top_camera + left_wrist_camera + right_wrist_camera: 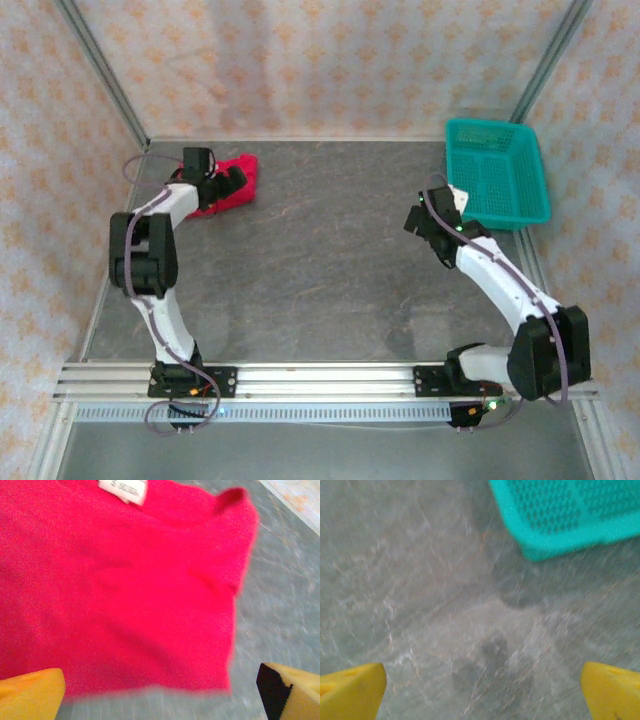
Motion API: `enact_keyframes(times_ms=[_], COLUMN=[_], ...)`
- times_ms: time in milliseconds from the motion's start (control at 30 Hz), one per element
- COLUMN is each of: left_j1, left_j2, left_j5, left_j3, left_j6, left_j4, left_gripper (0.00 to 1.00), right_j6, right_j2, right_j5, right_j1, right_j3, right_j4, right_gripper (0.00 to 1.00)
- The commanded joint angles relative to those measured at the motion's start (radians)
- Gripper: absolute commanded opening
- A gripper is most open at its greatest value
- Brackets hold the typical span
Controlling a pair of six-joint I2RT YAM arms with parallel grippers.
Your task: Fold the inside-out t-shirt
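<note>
Red t-shirt at upper left, left gripper above it, fingers apart, right gripper fingers apart, near teal basket at upper right

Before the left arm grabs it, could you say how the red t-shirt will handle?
The t-shirt is probably floppy: it lies in soft creases with a curled sleeve. Pinched at one spot, it would likely droop. Pushed across the table, it would probably bunch rather than slide whole.
</note>
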Motion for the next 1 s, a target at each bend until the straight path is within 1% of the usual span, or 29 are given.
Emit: enact_keyframes(times_ms=[0,33,100,200,267,300,333,400,533,667,700,733,800,933,967], left_j1=[-0.082,-0.097,-0.134,-0.176,-0.177,-0.177,-0.178,-0.177,-0.178,-0.178,-0.178,-0.178,-0.177,-0.175,-0.173], left_j2=[-0.255,-0.306,-0.430,-0.609,-0.696,-0.728,-0.748,-0.767,-0.739,-0.667,-0.660,-0.643,-0.597,-0.434,-0.402], left_j5=[-0.257,-0.299,-0.345,-0.464,-0.499,-0.503,-0.503,-0.515,-0.510,-0.503,-0.480,-0.472,-0.485,-0.490,-0.501], left_j3=[-0.088,-0.144,-0.323,-0.617,-0.734,-0.764,-0.783,-0.833,-0.911,-0.993,-0.991,-0.998,-1.000,-0.954,-0.951], left_j6=[0.120,0.152,0.255,0.351,0.401,0.437,0.457,0.464,0.502,0.545,0.556,0.567,0.557,0.551,0.543], left_j4=[-0.048,-0.013,0.147,0.409,0.468,0.457,0.449,0.495,0.632,0.843,0.851,0.896,0.972,1.050,1.071], left_gripper=[1.00,1.00,1.00,1.00,1.00,1.00,1.00,1.00,1.00,1.00,1.00,1.00,1.00,1.00,1.00], right_j6=[-0.128,-0.155,-0.262,-0.394,-0.434,-0.460,-0.477,-0.492,-0.476,-0.471,-0.471,-0.464,-0.451,-0.476,-0.462], right_j2=[-0.101,-0.122,-0.177,-0.263,-0.295,-0.295,-0.291,-0.264,-0.176,-0.076,-0.032,-0.007,0.052,0.163,0.215], right_j5=[0.178,0.214,0.276,0.244,0.234,0.226,0.221,0.226,0.234,0.225,0.207,0.193,0.161,0.108,0.092], right_j1=[-0.003,-0.003,-0.003,-0.005,-0.006,-0.007,-0.007,-0.009,-0.012,-0.028,-0.037,-0.049,-0.071,-0.107,-0.127], right_j3=[-0.083,-0.134,-0.295,-0.515,-0.619,-0.655,-0.669,-0.666,-0.658,-0.638,-0.623,-0.615,-0.606,-0.592,-0.599], right_j4=[0.181,0.245,0.472,0.800,0.969,1.029,1.047,1.023,1.062,1.145,1.156,1.181,1.261,1.383,1.443], right_gripper=[0.99,0.99,0.99,0.99,0.99,0.98,0.98,0.99,1.00,0.99,0.99,0.99,0.99,0.99,0.99])
